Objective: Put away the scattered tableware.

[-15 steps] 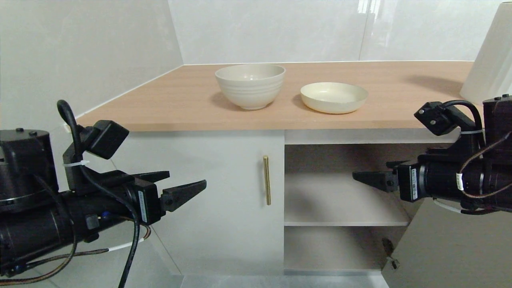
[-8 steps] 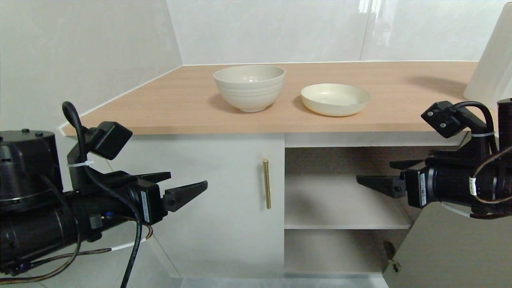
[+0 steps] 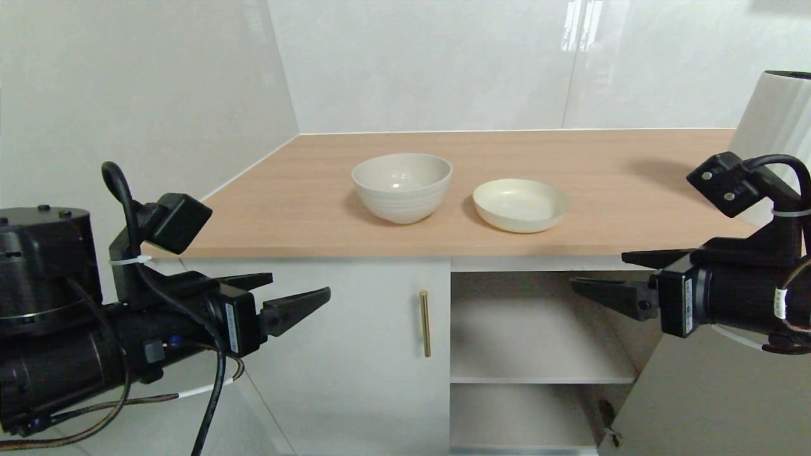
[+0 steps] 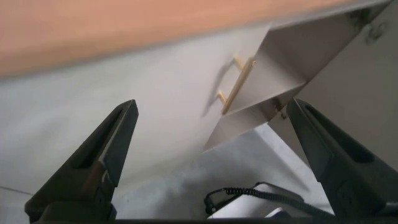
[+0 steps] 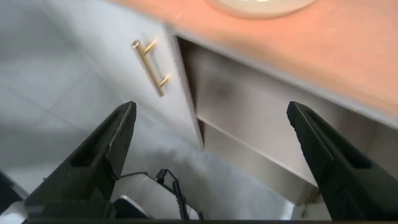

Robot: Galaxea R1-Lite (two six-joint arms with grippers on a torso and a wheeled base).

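A deep cream bowl (image 3: 402, 187) with ribbed sides stands on the wooden countertop (image 3: 304, 209). Just right of it sits a shallow cream dish (image 3: 521, 204); the rim of a cream dish (image 5: 261, 6) also peeks into the right wrist view. My left gripper (image 3: 298, 285) hangs open and empty in front of the shut cabinet door, below the counter's edge. My right gripper (image 3: 599, 270) is open and empty before the open cabinet bay. Both sets of fingers stand wide apart in the wrist views, left gripper (image 4: 212, 106) and right gripper (image 5: 211, 107).
The left cabinet door (image 3: 355, 354) is shut, with a brass handle (image 3: 424, 323). The right bay holds a bare shelf (image 3: 538, 354); its door (image 3: 716, 392) swings open at the lower right. A white cylinder (image 3: 779, 126) stands at the counter's right end. Walls close the back and left.
The whole head picture has shifted: the camera rose, so the counter sits lower and is seen more from above. Bowl and dish have not moved on the counter. Both grippers stay open.
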